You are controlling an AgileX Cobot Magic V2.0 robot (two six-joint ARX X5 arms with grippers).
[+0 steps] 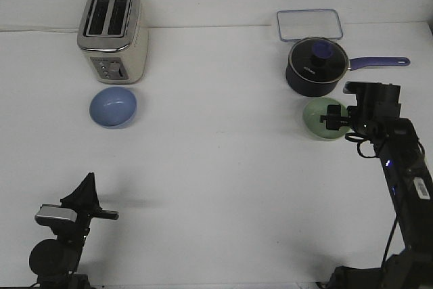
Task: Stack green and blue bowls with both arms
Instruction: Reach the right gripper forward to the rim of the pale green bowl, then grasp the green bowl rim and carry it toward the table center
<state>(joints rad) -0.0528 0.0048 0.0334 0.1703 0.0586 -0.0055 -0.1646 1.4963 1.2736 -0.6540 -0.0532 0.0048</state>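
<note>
A white counter (223, 167) is seen from the front, with a black robot arm at each lower corner. The pale green bowl (318, 121) sits on the right side, just in front of a dark saucepan (314, 67) with a purple handle. The right pincer (333, 117) hangs directly over the right part of this bowl, hiding part of its rim; whether its prongs are spread or closed on the rim cannot be told from this angle.

The pale blue bowl (114, 107) stands upright on the left side, just in front of a cream and silver toaster (112, 34). The left pincer (86, 197) rests low at the near left edge, well apart from the blue bowl, pointing upward; its prongs are shut on nothing.

A clear rectangular lid or tray (308, 24) lies behind the saucepan. White lettering marks the saucepan's lid, too small to read. The two bowls lie far apart, unstacked.
</note>
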